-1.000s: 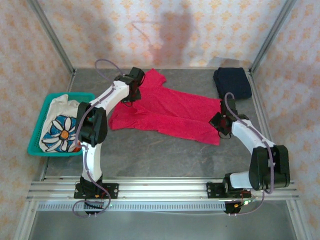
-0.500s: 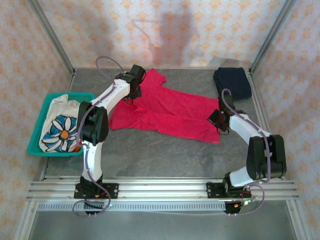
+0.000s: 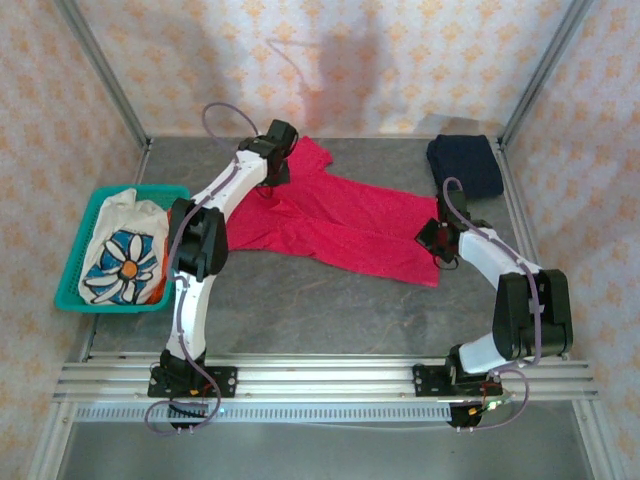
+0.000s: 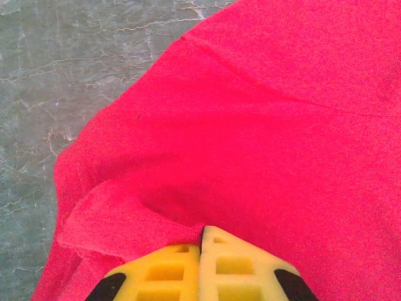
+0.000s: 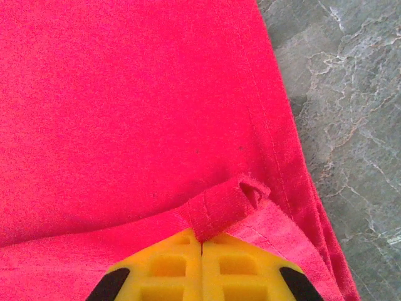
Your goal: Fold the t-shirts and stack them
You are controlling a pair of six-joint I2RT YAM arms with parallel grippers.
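While the left claw (image 4: 202, 233) pinches the red shirt (image 3: 350, 220), the right claw (image 5: 202, 241) pinches its hem.

The spread shirt (image 3: 340, 225) lies on the middle of the bench (image 3: 320, 305); left of it stands the basket (image 3: 70, 272), a second shirt (image 3: 120, 255) in it; behind it, to the right, lies the folded shirt (image 3: 465, 165).

You are seeing open desk (image 3: 330, 305) lying between the red t-shirt (image 3: 345, 225) and the arm bases. The teal basket (image 3: 160, 192) is blocking the left edge, and the navy t-shirt (image 3: 466, 166) is occupying the far right corner.
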